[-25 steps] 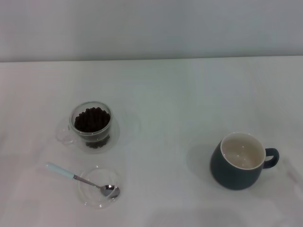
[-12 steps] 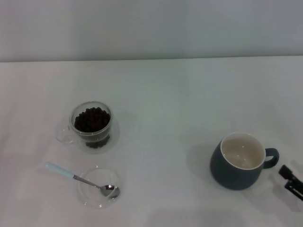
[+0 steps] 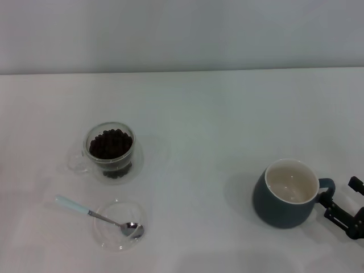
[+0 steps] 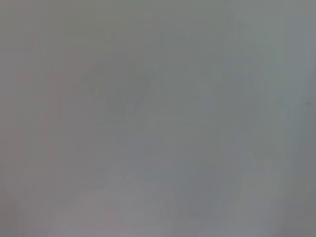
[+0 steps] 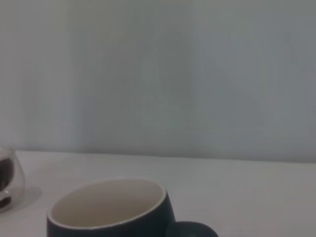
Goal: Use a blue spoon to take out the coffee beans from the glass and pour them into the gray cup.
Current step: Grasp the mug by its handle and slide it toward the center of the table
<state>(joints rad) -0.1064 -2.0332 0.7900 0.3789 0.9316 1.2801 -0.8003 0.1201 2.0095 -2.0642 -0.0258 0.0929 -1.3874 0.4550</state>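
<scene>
We look down on a plain white table point(image 3: 216, 114) that runs back to a pale grey wall point(image 3: 182, 34); nothing else of the room shows.

At our left, the glass point(image 3: 109, 149) stands upright, clear and double-walled, its side handle turned outward to the left. The coffee beans point(image 3: 111, 143) fill it nearly to the rim, dark and heaped together. Just nearer us lies a shallow clear glass dish point(image 3: 118, 224). The blue spoon point(image 3: 98, 216) rests across it, silver bowl inside the dish, pale blue handle reaching out over the rim toward the left and tipping down to the table.

Well apart, at our right, sits the gray cup point(image 3: 284, 194), a rounded blue-gray mug with a cream inside and nothing in it, its loop handle pointing right. The right wrist view catches its rim point(image 5: 106, 205) from close and low, with the edge of the glass at the far side of the picture.

The right gripper point(image 3: 343, 203) has come in from the right edge, its black fingers spread apart on either side of the mug's handle and closed on nothing. Half a second ago only its tip showed, farther back from the handle; a second ago it was out of sight altogether. The glass, dish, spoon and mug lie as before.

The left wrist view shows only blank grey, and we cannot see the left gripper.
</scene>
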